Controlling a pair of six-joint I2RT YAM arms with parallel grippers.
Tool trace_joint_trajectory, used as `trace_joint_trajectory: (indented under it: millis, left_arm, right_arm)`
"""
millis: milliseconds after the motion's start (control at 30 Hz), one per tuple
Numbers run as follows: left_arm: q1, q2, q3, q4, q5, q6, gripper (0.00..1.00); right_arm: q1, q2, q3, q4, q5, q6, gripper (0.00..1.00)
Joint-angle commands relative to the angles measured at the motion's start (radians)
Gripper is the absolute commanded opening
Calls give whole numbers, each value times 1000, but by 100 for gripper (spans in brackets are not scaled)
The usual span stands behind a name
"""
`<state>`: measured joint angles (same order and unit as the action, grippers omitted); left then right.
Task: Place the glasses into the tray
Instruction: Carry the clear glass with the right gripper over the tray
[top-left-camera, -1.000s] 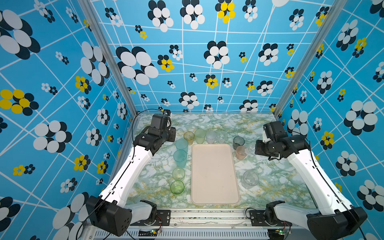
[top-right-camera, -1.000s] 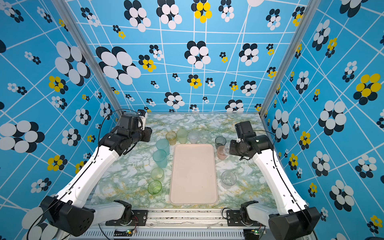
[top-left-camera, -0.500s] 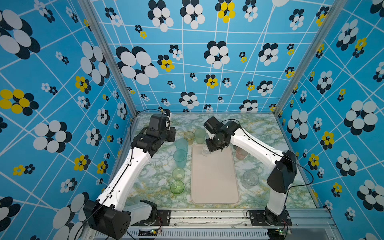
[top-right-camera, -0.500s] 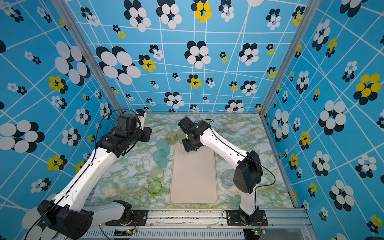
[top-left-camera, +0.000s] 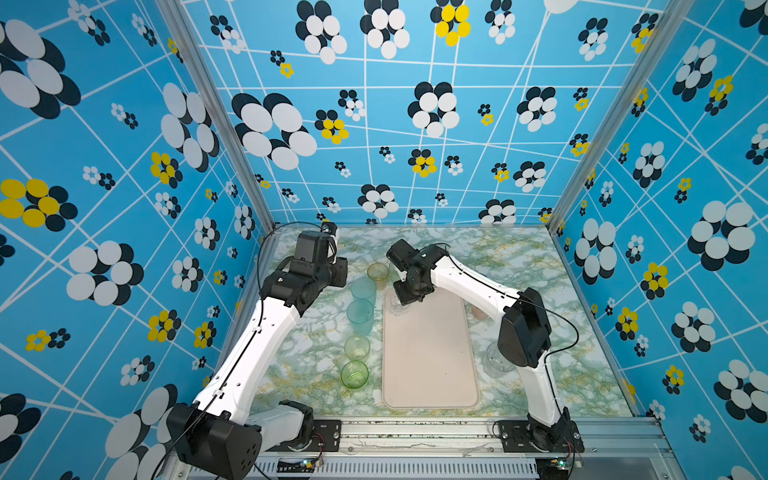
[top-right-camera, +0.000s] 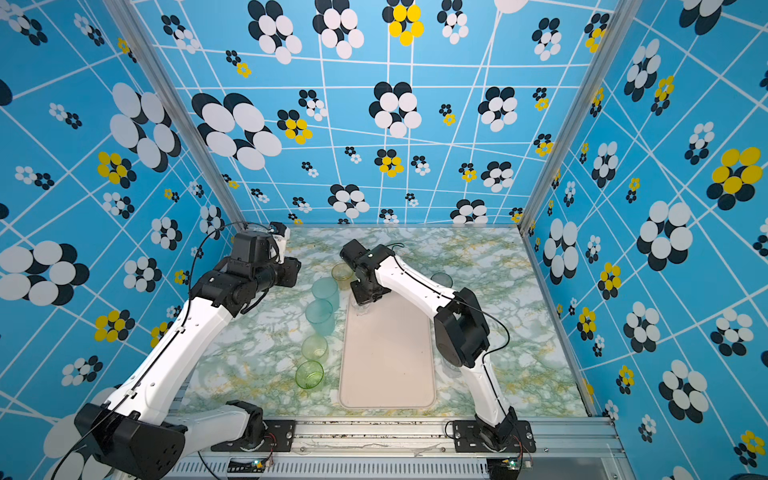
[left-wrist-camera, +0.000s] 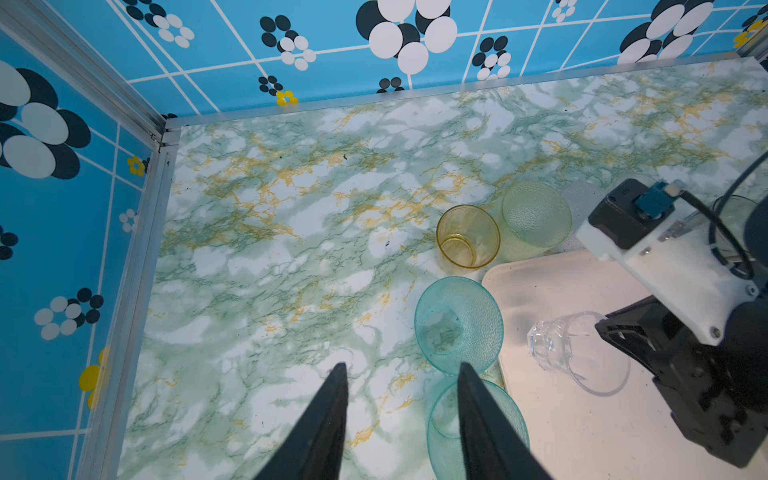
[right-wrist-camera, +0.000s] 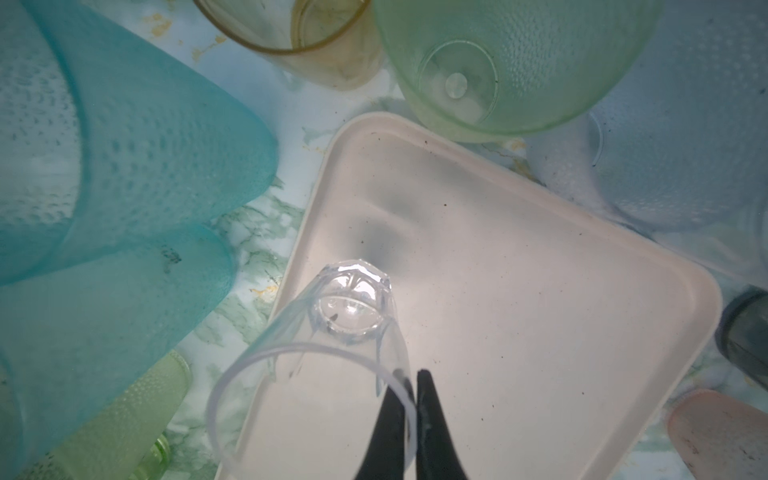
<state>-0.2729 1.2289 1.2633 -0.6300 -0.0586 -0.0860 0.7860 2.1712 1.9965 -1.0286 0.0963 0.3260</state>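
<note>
Finding: right pincer clamped on clear glass rim, over tray corner. Advise levelling, lowering until base seats, then releasing. Left pincer apart, empty.

Green-veined marble tabletop, blue flowered walls, aluminium rail

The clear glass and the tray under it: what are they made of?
The clear glass: see-through, glossy, faceted base; real glass or hard plastic, cannot tell. The tray: opaque cream-pink, matte, moulded rounded rim; probably plastic.
</note>
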Motion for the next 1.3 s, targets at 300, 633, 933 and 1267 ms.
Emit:
trace_joint_trajectory:
  millis: [300,633,933,1267]
  left_arm:
    - [29,-25,-21,-21,30,14,45]
    - [46,-31,-32,-21,46,15,45]
    - [58,-34,-38,-22,57,17,45]
    - [67,-40,-44,-25,64,15,46]
  right_arm:
    - [-17,131,144,-28,72,-18,4]
    - [-22,170,184,-55,74,-25,5]
    - [-23,196,213,-86,88,-33,5]
    - [-24,209,226,-100,83,-38,13]
